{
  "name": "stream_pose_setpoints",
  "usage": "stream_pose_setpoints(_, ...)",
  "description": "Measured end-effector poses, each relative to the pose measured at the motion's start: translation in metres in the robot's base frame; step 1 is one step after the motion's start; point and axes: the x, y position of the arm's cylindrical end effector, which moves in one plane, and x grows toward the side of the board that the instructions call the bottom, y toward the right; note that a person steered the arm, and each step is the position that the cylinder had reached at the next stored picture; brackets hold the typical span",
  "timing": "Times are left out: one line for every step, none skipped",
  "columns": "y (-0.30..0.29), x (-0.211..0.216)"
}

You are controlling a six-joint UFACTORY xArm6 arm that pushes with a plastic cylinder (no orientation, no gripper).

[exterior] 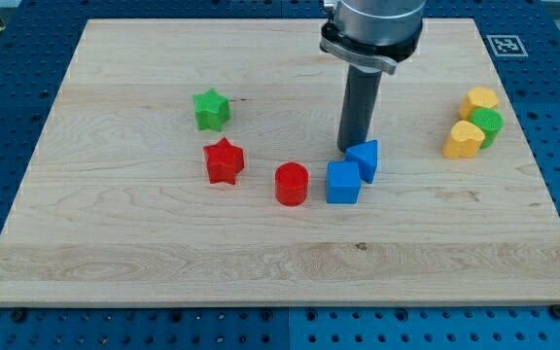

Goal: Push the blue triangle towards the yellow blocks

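Observation:
The blue triangle (366, 158) lies just right of the board's middle, touching the blue cube (342, 182) at its lower left. My tip (351, 149) rests on the board right against the triangle's upper left edge. Two yellow blocks sit at the view's right: one (479, 101) higher up and one (463, 140) lower down, with a green block (488, 125) between them. The yellow blocks lie well to the right of the triangle.
A red cylinder (292, 184) stands left of the blue cube. A red star (224, 160) lies further left and a green star (211, 109) above it. The wooden board (163, 253) ends near the yellow blocks on the right.

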Motion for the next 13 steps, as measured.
stream_pose_setpoints(0.001,0.001)
stream_pose_setpoints(0.001,0.024)
stream_pose_setpoints(0.001,0.051)
stream_pose_setpoints(0.002,0.084)
stream_pose_setpoints(0.015,0.107)
stream_pose_setpoints(0.036,0.114)
stream_pose_setpoints(0.047,0.11)
stream_pose_setpoints(0.047,0.102)
stream_pose_setpoints(0.048,0.097)
stream_pose_setpoints(0.054,0.092)
stream_pose_setpoints(0.056,0.083)
stream_pose_setpoints(0.056,0.071)
stream_pose_setpoints(0.068,0.065)
